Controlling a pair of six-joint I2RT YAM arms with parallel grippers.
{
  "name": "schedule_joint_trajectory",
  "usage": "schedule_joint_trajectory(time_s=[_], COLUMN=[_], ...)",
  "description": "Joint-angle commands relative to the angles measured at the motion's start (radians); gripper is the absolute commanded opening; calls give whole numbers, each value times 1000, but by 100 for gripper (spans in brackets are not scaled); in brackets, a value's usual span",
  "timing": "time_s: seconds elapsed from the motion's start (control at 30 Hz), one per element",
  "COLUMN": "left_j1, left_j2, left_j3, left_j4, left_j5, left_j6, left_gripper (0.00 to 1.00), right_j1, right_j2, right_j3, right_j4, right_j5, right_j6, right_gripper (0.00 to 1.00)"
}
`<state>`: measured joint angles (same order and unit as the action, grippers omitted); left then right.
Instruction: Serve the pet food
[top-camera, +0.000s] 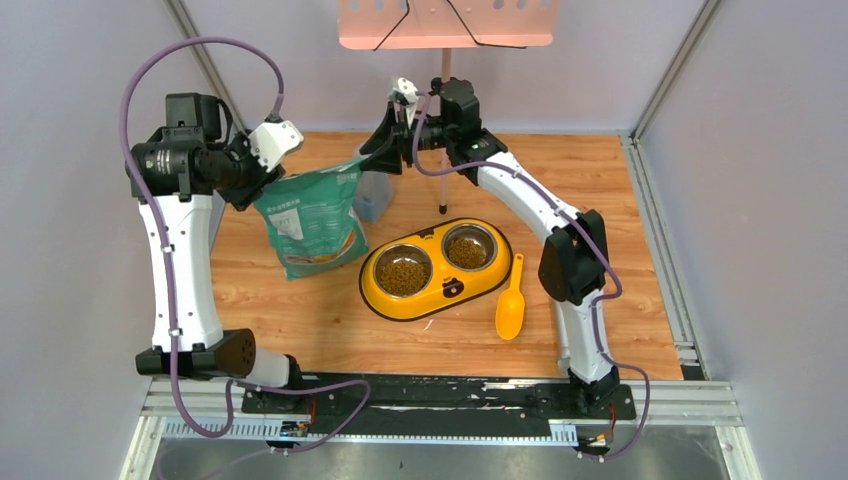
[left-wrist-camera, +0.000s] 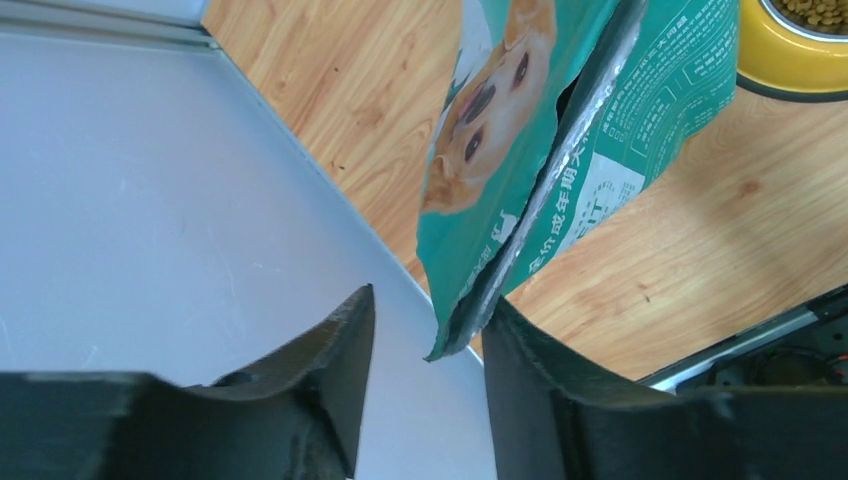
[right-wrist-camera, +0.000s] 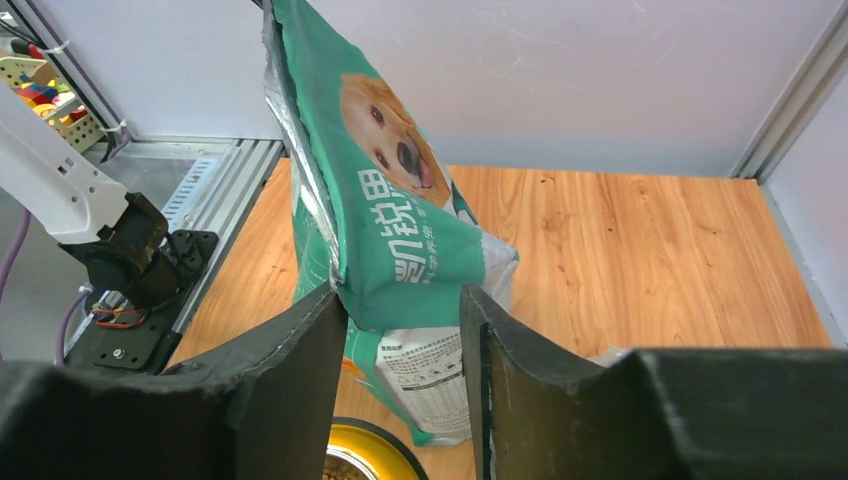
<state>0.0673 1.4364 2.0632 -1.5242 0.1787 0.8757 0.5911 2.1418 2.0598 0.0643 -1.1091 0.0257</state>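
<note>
Kibble (top-camera: 403, 272) served in the yellow dish (top-camera: 430, 305) at centre, both jaws stood parted around the bag's (top-camera: 310, 222) top edge, seemingly releasing; backing clear looked next.

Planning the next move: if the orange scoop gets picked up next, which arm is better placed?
Right, probably: the scoop lies right of the yellow bowl, on that arm's side; the left gripper is beyond the bag.

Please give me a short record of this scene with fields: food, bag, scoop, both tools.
pet food: kibble in both bowls of the yellow feeder
bag: green, upright, left of the feeder
scoop: orange, lying right of the feeder
left tool: open, bag's top corner between the jaws
right tool: open, bag's other top corner between the jaws
</note>
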Motion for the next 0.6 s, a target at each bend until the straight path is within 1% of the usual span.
schedule_joint_trajectory(time_s=[0.0, 0.13, 0.2, 0.3, 0.37, 0.4, 0.47, 0.5, 0.53, 0.57], left_j1=[8, 8, 8, 8, 8, 8, 8, 8, 8, 8], left_j2=[-44, -40, -31, -19, -28, -32, -51, -70, -80, -100], left_j3=[-16, 27, 87, 167, 182, 184, 180, 170, 162, 143], left_j4=[62, 59, 49, 50, 84, 102, 171, 234, 263, 318], left_j5=[-10, -14, -29, -77, -102, -108, -113, -111, -101, -58], left_j6=[-38, -70, -82, -94, -124, -166, -254, -338, -378, -455], left_gripper=[54, 65, 77, 82, 86, 91, 97, 98, 99, 100], right_j1=[-7, -17, -35, -86, -129, -155, -202, -227, -251, -275], right_j2=[-86, -145, -186, -255, -310, -340, -405, -437, -480, -509], right_j3=[41, 14, -7, -54, -99, -135, -203, -231, -258, -277], right_j4=[28, 18, -4, -56, -113, -131, -173, -198, -235, -277], right_j5=[6, -14, -34, -60, -68, -68, -56, -44, -24, 7], right_j6=[5, -9, -14, -18, -17, -17, -20, -20, -21, -21], right_gripper=[47, 51, 51, 50, 50, 51, 52, 53, 53, 53])
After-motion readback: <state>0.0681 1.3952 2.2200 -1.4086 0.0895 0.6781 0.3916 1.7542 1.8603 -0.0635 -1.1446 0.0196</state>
